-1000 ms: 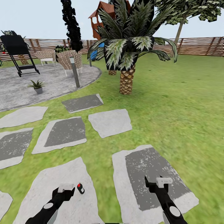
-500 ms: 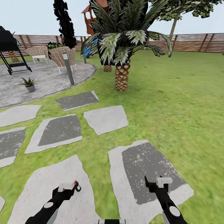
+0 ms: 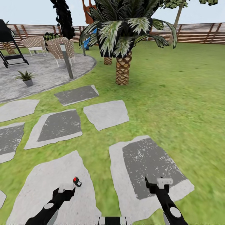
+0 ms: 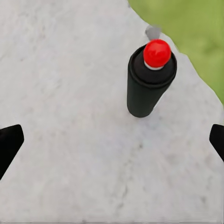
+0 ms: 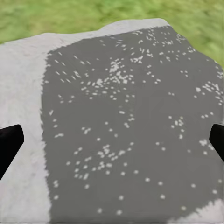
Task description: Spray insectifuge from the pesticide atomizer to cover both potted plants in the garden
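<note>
The pesticide atomizer is a small black canister with a red knob top. It stands upright on a pale stepping slab in the garden. In the head view my left gripper hovers just short of it, slightly to its left. The left wrist view has the atomizer ahead of the open left gripper and off-centre, with nothing between the fingers. My right gripper is open over a dark-centred slab. One potted plant sits far off on the round patio.
A palm rises mid-lawn ahead. A lamp post, wicker chairs and a black grill stand on or beside the patio. Stepping slabs cross the grass. A slatted fence closes the back. Open lawn lies to the right.
The whole view has shifted as the robot moved. The atomizer now appears a little farther ahead of the left gripper. Both grippers keep their pose and stay open.
</note>
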